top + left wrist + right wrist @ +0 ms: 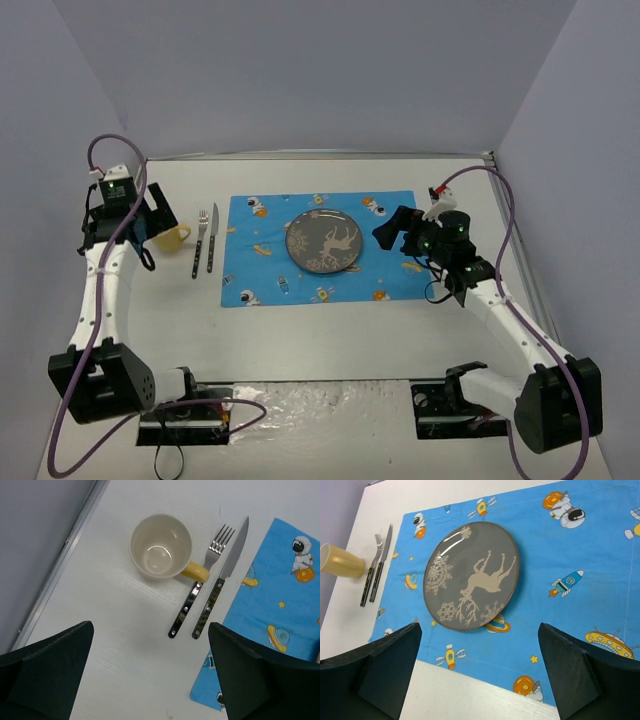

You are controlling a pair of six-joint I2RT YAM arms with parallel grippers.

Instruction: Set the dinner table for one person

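Okay, large flat white rectangular worktop (300,340) underlies everything, blue space-print cloth placemat (260,255) central on it. Grey round reindeer plate (324,241) sits on that placemat. Both spread wide, empty: left tool (150,627), right tool (479,626). Left of the placemat: yellow mug (160,546), steel knife (222,580), steel fork (200,582).

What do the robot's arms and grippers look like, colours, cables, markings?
Both the left arm and right arm have white links with black joint housings. A purple cable loops along each. The left gripper and right gripper have wedge-shaped black fingers. Green lights glow at both wrists.
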